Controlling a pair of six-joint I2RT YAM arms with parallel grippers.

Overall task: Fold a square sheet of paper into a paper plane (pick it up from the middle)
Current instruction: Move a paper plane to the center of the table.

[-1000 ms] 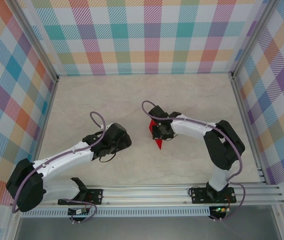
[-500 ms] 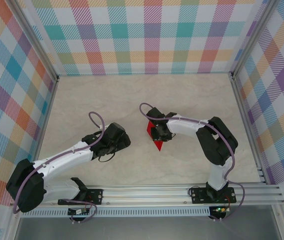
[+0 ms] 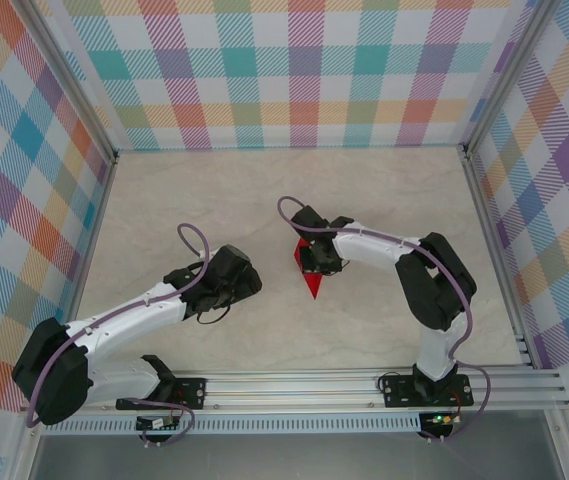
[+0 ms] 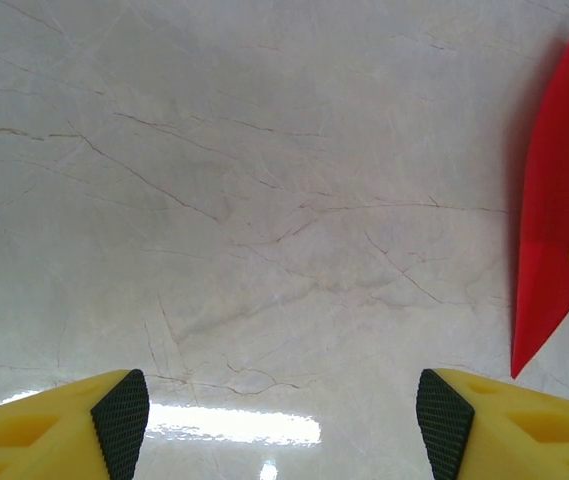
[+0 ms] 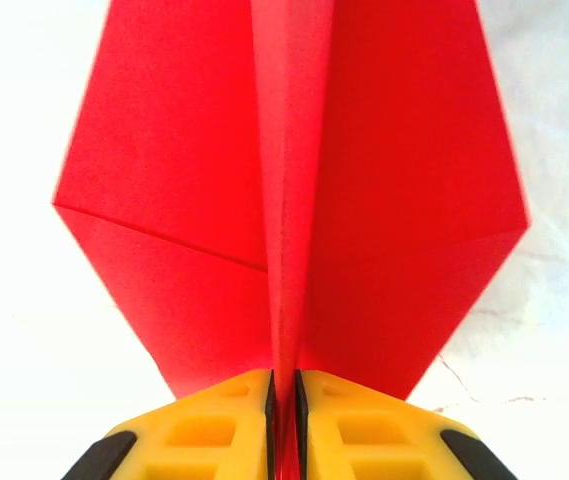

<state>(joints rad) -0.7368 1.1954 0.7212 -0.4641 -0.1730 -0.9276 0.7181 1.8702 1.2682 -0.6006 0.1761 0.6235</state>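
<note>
right gripper (image 5: 283, 386) clamped on centre ridge of paper plane (image 5: 384, 200), left gripper (image 4: 284, 412) wide apart, holding nothing, plane's long axis near-to-far, nose toward arm bases

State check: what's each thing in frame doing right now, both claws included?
paper plane: folded, wings spread, centre ridge pinched.
right claw: shut on the paper plane's ridge.
left claw: open, holding nothing, over the table beside the plane.
</note>
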